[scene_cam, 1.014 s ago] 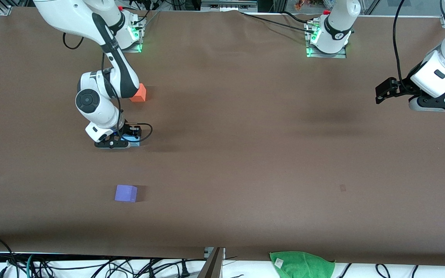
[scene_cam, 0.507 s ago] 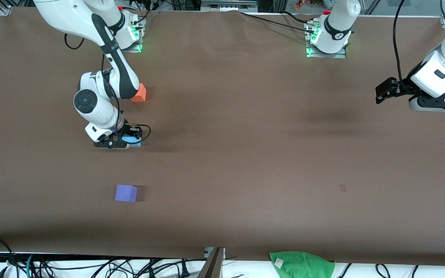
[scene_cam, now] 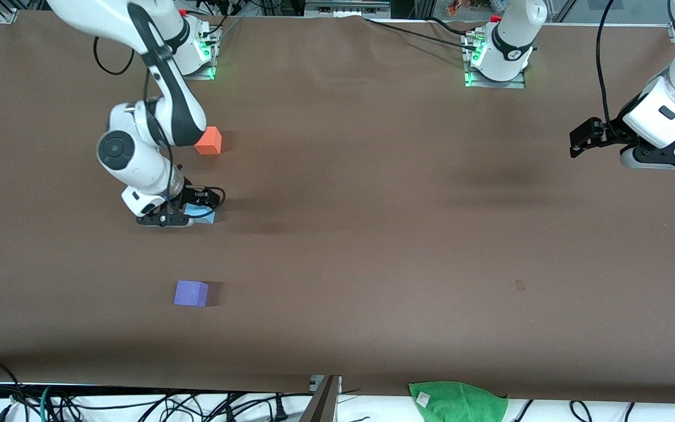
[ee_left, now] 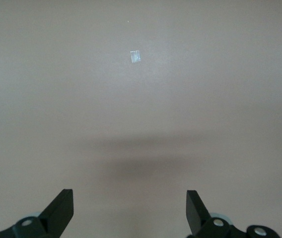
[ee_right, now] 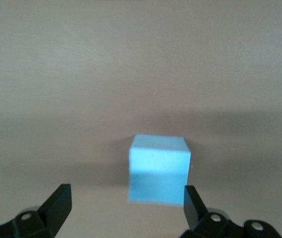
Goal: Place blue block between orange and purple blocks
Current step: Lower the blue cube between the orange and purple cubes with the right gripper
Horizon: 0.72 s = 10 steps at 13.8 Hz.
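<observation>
On the worktop (scene_cam: 372, 234), the orange block (scene_cam: 209, 140) sits upper in the frame, the blue block (scene_cam: 204, 213) below it at mid-height, the purple block (scene_cam: 191, 293) lower still, all toward the right arm's end.

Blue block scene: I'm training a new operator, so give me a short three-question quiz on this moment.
1. True or false: the right gripper is shut on the blue block.
2. Which cube lies nearest the front camera: A the orange block, B the purple block, C the blue one?
3. Fill in: the left gripper waits open over bare ____.

Key: 1 false, it is open; 2 B; 3 table.
</observation>
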Available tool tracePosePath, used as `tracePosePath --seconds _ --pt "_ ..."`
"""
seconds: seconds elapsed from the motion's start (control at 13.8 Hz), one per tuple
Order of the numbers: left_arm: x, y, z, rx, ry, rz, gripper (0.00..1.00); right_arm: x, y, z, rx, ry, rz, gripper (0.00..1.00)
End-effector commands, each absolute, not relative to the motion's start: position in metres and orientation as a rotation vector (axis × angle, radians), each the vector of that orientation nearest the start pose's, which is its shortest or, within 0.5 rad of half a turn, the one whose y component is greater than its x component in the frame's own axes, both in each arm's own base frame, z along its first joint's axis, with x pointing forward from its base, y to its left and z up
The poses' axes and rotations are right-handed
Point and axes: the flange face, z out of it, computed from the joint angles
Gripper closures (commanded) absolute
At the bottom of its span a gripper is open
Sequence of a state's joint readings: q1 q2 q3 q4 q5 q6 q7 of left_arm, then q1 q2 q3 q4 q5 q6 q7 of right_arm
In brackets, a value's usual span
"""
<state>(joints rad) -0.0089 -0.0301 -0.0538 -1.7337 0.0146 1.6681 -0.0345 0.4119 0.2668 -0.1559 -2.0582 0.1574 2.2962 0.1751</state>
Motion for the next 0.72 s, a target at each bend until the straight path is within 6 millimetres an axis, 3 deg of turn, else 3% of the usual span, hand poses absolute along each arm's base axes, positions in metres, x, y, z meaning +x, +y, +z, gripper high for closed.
tracePosePath --seconds 0.0,0.22,0.36,0.51,0.65 --pt "0.543 -0.031 0.574 -3.138 0.067 0.063 0.00 0.550 0.153 0.394 -3.007 0.016 0.022 0.00" --pt "0.543 -0.031 0.574 -3.137 0.070 0.060 0.00 0.529 0.145 0.480 -2.970 -0.043 -0.046 0.00" --pt "0.543 -0.031 0.574 -3.138 0.067 0.063 0.00 0.518 0.136 0.525 -2.977 -0.084 -0.034 0.00" --pt "0.543 -0.032 0.574 -3.138 0.069 0.063 0.00 0.521 0.127 0.571 -3.023 -0.119 0.001 0.00" --pt "0.543 -0.031 0.574 -3.138 0.065 0.063 0.00 0.530 0.117 0.582 -3.037 -0.181 0.009 0.00"
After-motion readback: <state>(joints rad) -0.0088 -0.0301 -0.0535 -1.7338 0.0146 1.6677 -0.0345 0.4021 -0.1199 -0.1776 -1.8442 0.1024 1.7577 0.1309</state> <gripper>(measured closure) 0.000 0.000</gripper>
